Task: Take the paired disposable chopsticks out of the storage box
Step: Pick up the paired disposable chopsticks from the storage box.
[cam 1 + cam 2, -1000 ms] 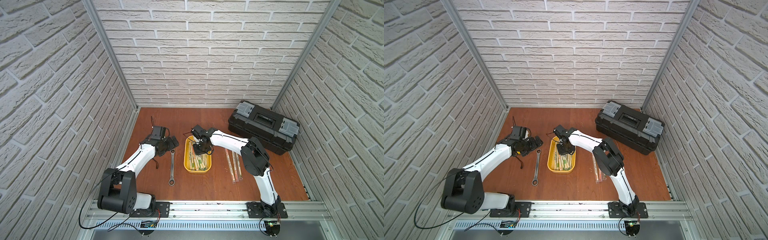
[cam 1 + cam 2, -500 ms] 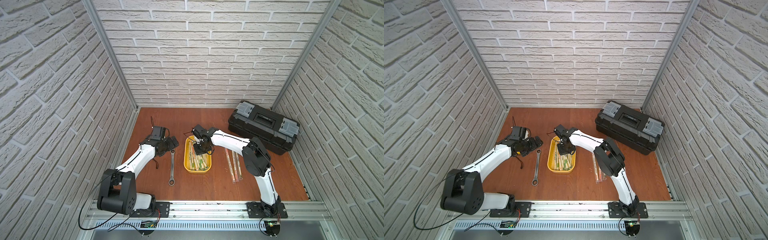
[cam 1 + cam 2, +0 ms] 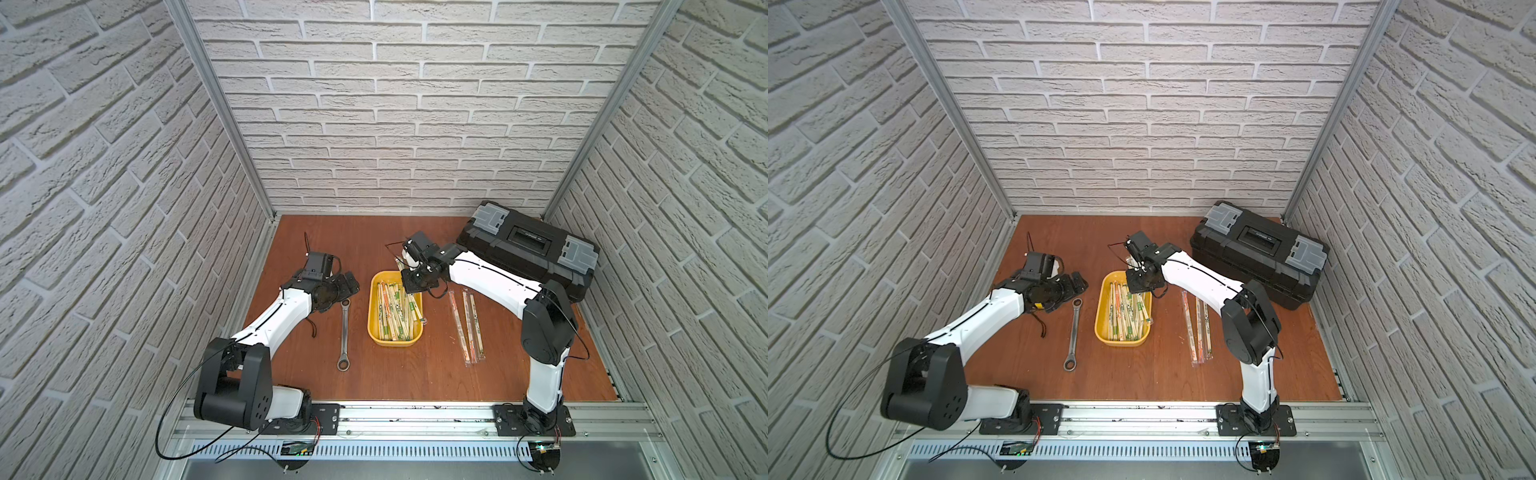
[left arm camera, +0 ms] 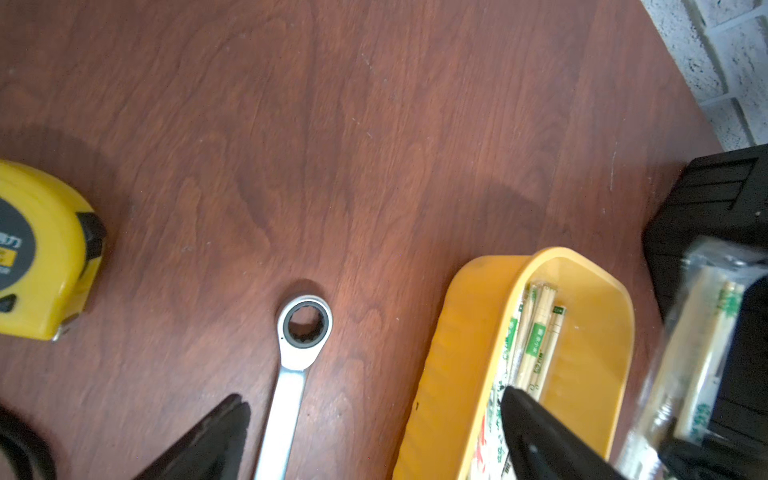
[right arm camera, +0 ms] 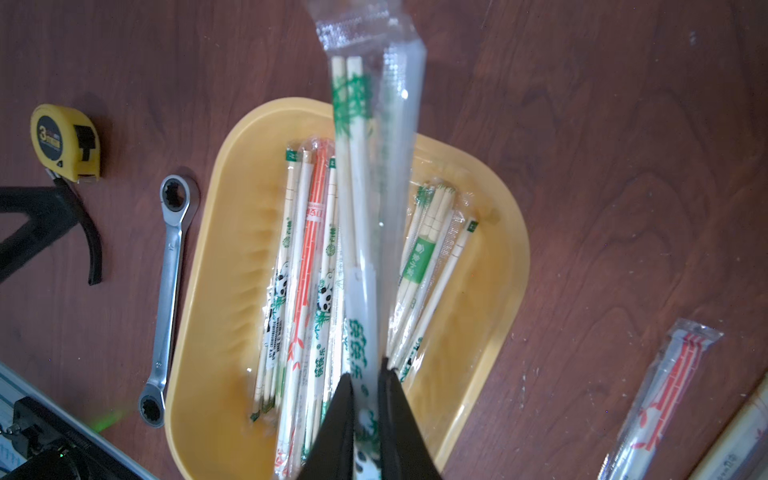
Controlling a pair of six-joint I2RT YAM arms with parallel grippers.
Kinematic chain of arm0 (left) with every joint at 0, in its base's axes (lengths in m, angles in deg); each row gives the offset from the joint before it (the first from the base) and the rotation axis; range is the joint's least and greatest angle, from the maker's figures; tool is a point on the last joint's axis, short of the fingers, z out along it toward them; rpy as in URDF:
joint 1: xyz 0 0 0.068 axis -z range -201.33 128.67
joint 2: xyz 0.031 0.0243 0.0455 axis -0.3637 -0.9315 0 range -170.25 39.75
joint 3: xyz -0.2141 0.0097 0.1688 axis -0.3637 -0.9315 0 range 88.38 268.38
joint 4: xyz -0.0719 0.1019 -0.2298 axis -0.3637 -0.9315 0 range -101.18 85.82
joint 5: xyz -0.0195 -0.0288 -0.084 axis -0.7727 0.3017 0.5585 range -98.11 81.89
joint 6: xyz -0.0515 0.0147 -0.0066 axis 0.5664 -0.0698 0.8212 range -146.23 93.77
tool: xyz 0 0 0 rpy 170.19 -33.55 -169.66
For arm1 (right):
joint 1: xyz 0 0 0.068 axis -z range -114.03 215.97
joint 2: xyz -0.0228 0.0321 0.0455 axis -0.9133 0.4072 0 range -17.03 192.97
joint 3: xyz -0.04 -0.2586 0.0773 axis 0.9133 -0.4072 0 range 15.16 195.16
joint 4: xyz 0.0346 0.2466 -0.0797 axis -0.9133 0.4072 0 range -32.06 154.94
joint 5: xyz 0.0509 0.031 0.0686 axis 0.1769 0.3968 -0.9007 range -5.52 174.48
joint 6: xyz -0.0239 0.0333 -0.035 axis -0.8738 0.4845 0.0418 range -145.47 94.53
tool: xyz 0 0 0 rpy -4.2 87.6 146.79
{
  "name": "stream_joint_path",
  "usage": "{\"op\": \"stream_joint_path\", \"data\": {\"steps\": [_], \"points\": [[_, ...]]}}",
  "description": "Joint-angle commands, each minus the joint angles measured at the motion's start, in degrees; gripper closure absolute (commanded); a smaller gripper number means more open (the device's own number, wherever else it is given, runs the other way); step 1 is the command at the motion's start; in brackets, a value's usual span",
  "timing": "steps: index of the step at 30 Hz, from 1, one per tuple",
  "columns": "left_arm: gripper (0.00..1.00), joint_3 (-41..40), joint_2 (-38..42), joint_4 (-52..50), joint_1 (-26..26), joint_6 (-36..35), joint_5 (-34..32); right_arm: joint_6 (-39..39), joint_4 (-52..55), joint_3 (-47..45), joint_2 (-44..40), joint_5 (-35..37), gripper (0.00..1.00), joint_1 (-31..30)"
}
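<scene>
The storage box (image 3: 372, 307) (image 3: 1100, 311) is a shallow yellow tray at mid-table, holding several paired disposable chopsticks (image 3: 395, 311) (image 5: 307, 257) in clear printed sleeves. My right gripper (image 5: 365, 370) (image 3: 415, 282) hangs over the tray's far end. It is shut on one green-printed sleeved pair (image 5: 353, 166), which is raised above the pile and points past the far rim (image 3: 400, 264). My left gripper (image 4: 374, 397) (image 3: 351, 284) stands open to the left of the tray with nothing between its fingers. It hovers by the wrench head.
A silver ratchet wrench (image 3: 344, 332) (image 4: 295, 345) lies left of the tray. A yellow tape measure (image 4: 41, 249) (image 5: 66, 141) sits under the left wrist. Three sleeved pairs (image 3: 467, 324) (image 5: 665, 390) lie on the table to the right. A black toolbox (image 3: 528, 245) stands at the back right.
My right gripper has shifted slightly toward the tray's far end, and a sleeved pair is now tilted up in it. The left arm has not moved.
</scene>
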Motion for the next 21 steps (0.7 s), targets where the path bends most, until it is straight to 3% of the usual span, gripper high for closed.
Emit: {"op": "stream_joint_path", "data": {"steps": [1,4,13,21], "points": [[0.02,1.93,-0.57,0.71,0.57,-0.27,-0.27,0.84,-2.06,-1.4,0.74,-1.44,0.82,-0.1],[0.02,2.35,-0.69,0.47,0.85,-0.28,-0.28,1.14,-3.09,-1.89,2.09,-2.01,0.8,0.16],[0.02,2.99,-0.58,0.07,1.17,-0.43,-0.58,0.98,-3.45,-2.76,0.96,-2.4,0.98,0.43],[0.02,3.72,-0.73,-0.35,1.44,-0.89,-0.78,2.33,-4.4,-8.04,-7.26,-1.46,0.98,2.52]]}}
